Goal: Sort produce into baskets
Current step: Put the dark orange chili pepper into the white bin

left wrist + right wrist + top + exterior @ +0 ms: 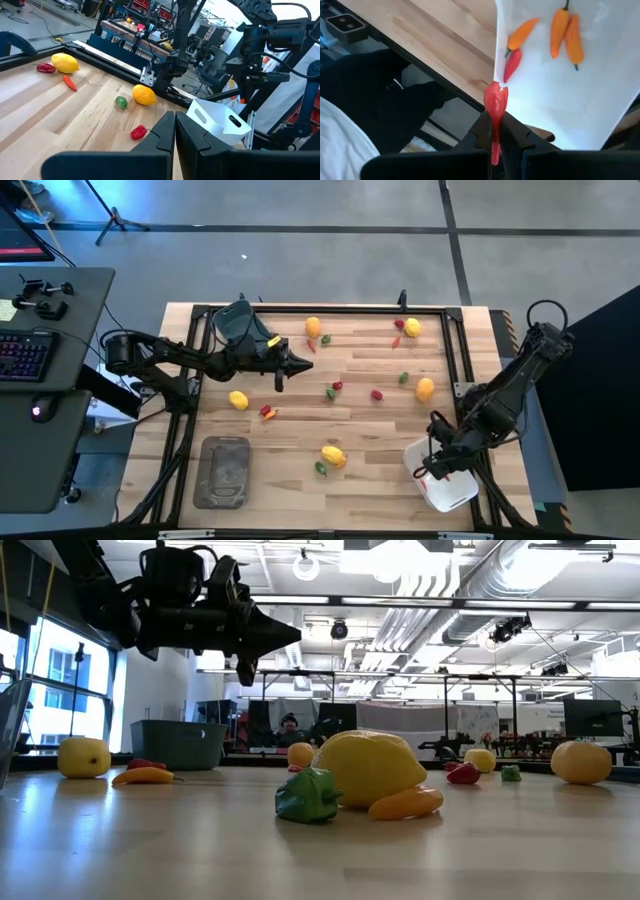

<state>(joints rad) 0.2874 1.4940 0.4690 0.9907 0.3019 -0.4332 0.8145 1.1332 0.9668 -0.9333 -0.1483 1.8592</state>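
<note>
Jaws of right gripper (495,131) clamp red pepper (495,102) at white tub (580,85) rim | left gripper (175,131) closed, empty

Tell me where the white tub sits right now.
In the high view the white tub sits at the table's near right corner, directly under the right end effector, which is shut on a red pepper.

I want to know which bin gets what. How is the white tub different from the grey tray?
The white tub sits at the table's right front corner; the grey tray sits at the left front. The tub looks deeper, the tray shallow and flat. The tub already holds orange and red peppers; the tray looks empty. The right tool, shut on a red pepper, is at the tub; no tool is near the tray. Both are rounded rectangles.
</note>
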